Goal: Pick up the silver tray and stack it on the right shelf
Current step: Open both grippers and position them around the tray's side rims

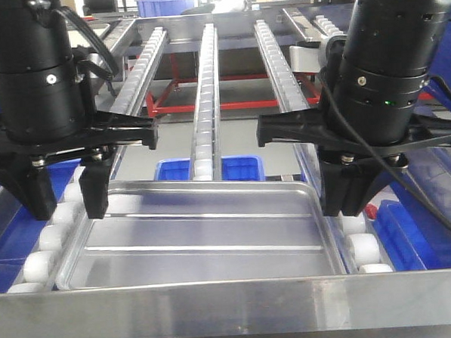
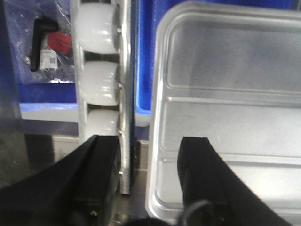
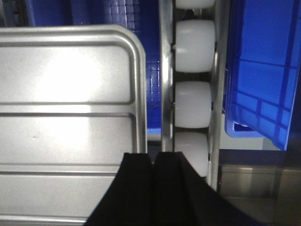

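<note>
The silver tray (image 1: 198, 231) lies flat on the white rollers (image 1: 200, 117) of the shelf straight ahead, just behind its shiny front rail (image 1: 217, 306). Two long ribs cross its floor. My left gripper (image 1: 67, 211) is open and straddles the tray's left rim: in the left wrist view (image 2: 148, 141) one finger stands inside the tray (image 2: 225, 94) and the other over the roller track (image 2: 96, 75). My right gripper (image 1: 348, 208) is at the tray's right rim. In the right wrist view (image 3: 151, 155) its jaws are nearly closed just above the rim of the tray (image 3: 66, 117).
Blue plastic bins (image 1: 210, 170) sit below the shelf, one by the right track (image 3: 263, 70). Red framework (image 1: 207, 105) shows under the far rollers. A bag with a red label (image 2: 56, 42) lies below left. Roller tracks (image 3: 193, 103) run beside each tray edge.
</note>
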